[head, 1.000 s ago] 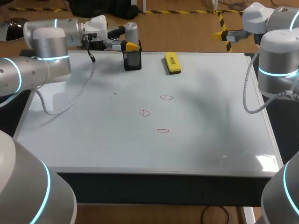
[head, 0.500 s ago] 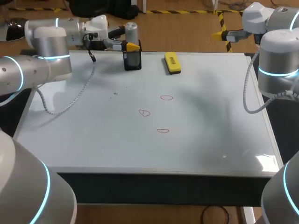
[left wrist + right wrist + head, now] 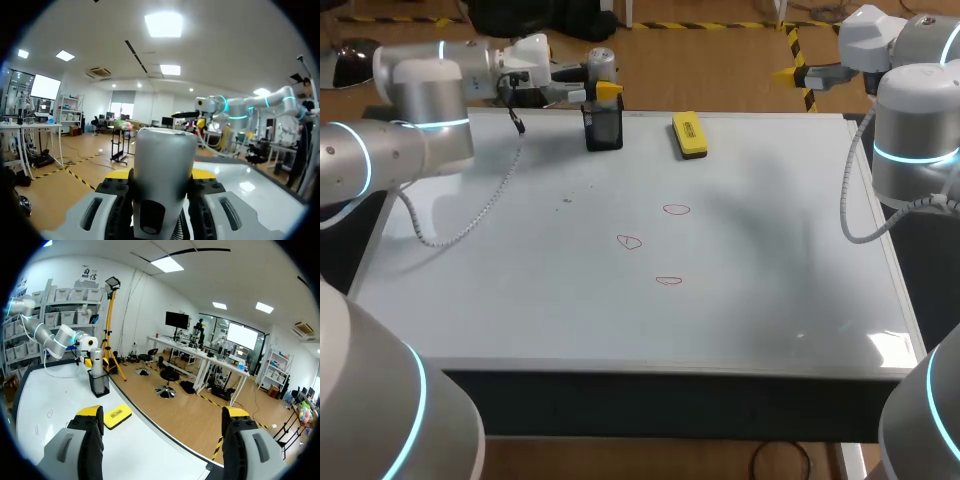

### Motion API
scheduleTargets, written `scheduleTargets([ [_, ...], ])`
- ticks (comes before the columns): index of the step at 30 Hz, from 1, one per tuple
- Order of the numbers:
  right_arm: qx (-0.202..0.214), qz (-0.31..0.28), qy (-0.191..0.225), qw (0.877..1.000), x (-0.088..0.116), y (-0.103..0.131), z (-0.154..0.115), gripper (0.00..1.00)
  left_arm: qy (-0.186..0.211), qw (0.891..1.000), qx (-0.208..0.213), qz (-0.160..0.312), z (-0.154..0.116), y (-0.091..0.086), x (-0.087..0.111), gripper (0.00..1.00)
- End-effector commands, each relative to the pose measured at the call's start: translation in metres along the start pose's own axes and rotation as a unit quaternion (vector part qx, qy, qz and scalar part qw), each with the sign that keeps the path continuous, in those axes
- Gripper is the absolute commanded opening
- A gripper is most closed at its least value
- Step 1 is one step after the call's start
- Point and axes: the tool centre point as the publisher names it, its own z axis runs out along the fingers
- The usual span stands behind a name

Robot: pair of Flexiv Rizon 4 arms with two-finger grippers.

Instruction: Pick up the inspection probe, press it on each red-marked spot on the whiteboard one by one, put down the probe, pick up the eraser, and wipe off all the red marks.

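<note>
The left claw (image 3: 162,176) grips the inspection probe (image 3: 163,165), a smooth grey cylinder. Its black fingers press against the probe from both sides, and yellow tips show just behind it. To the right lies the pale whiteboard (image 3: 250,187). At its far side, the right arm (image 3: 250,107) shows glowing blue rings.

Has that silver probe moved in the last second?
No. The probe, held in the left gripper, still sits in the black holder, which has not shifted.

Pale glossy table (image 3: 500,310), dark front edge, light glare.
</note>
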Motion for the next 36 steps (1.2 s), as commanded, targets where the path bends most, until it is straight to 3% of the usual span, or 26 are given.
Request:
scheduleTargets([
  [1, 0.001, 0.0, 0.0, 1.0, 0.0, 0.0, 0.0, 1.0, -0.001, 1.0, 0.003, 0.001, 0.0, 0.001, 0.003, 0.0],
  [10, 0.001, 0.0, 0.0, 1.0, 0.0, 0.0, 0.0, 1.0, -0.004, 1.0, 0.011, 0.008, -0.003, -0.01, 0.002, 0.0],
  [24, 0.001, 0.0, 0.0, 1.0, 0.0, 0.0, 0.0, 1.0, -0.003, 0.998, 0.038, 0.047, -0.002, -0.052, 0.0, 0.0],
  [36, 0.001, 0.0, 0.0, 1.0, 0.0, 0.0, 0.0, 1.0, -0.016, 0.997, 0.059, 0.053, -0.008, -0.08, 0.0, 0.0],
])
